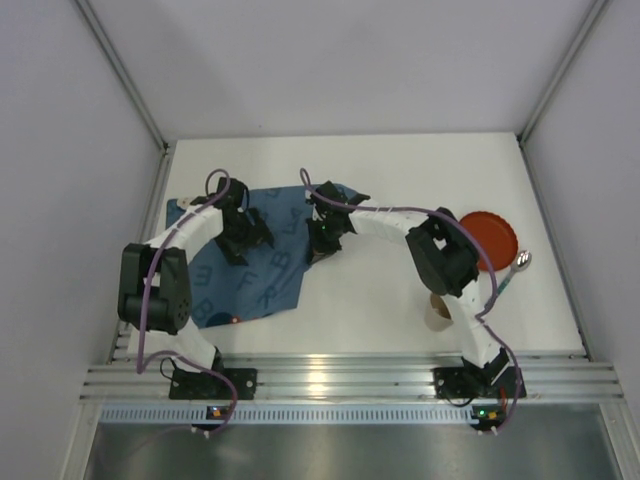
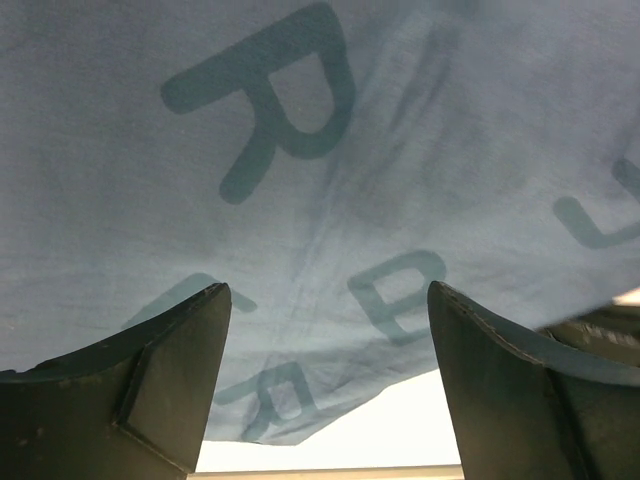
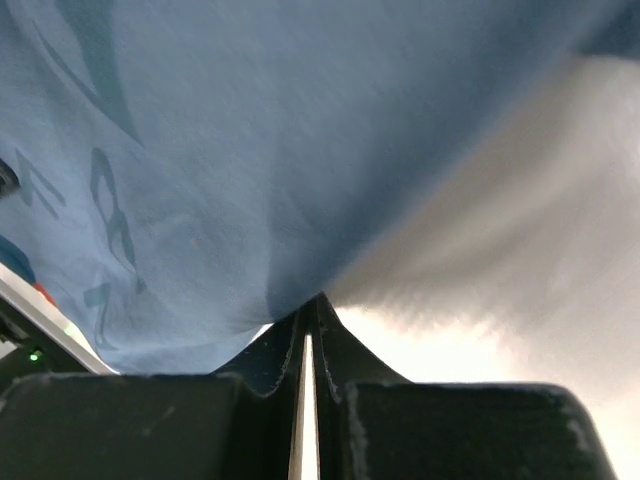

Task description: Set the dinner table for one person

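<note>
A blue letter-printed placemat [image 1: 270, 275] lies rumpled on the left half of the white dinner table [image 1: 400, 190]. My left gripper [image 1: 240, 245] hovers low over the cloth's middle, open. In the left wrist view its fingers [image 2: 170, 370] stand wide apart over the placemat [image 2: 330, 180], with nothing between them, and the cloth's edge meets bare table [image 2: 400, 430] just beyond. My right gripper [image 1: 318, 245] is at the cloth's right edge. In the right wrist view it [image 3: 312, 305] is shut, pinching the placemat [image 3: 250, 150], which rises in a tent from the tips.
A red plate [image 1: 490, 238] sits at the right, with a spoon [image 1: 520, 262] beside it. A brown cup [image 1: 440, 312] stands near the right arm's base. The ribbed aluminium rail [image 1: 340, 380] runs along the near edge. Walls enclose the table.
</note>
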Motion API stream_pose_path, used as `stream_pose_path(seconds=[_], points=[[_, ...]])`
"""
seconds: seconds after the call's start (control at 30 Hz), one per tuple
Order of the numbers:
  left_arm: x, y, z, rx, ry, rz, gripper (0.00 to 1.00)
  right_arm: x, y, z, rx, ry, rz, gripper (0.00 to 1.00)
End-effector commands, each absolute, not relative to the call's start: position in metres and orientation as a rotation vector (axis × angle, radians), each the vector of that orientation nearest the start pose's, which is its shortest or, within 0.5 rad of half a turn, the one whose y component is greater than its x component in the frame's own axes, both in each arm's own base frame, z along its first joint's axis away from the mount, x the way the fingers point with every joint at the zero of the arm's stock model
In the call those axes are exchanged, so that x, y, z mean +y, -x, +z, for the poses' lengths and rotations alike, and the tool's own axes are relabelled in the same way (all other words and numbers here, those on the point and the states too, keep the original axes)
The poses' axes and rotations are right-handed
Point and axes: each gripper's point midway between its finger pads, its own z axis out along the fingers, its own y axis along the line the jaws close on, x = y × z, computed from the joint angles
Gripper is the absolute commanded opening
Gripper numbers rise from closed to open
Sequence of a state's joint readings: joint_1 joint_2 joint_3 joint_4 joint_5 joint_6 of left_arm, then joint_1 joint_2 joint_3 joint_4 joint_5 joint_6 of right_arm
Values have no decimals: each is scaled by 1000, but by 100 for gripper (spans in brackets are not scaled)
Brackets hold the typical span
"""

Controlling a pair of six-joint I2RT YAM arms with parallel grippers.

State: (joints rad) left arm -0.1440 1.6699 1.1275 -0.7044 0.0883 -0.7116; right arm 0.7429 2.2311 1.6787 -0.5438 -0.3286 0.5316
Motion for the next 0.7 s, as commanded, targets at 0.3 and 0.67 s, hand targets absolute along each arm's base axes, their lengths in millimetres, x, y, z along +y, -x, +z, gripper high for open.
stream_pose_path(seconds=[0.3,0.67], points=[[-60,-323,7,2783,833,-157,82,280,-301,40,2876,315,428,0],[-56,-334,4,2769,837,-161,81,171,-259,66,2923,168,224,0]])
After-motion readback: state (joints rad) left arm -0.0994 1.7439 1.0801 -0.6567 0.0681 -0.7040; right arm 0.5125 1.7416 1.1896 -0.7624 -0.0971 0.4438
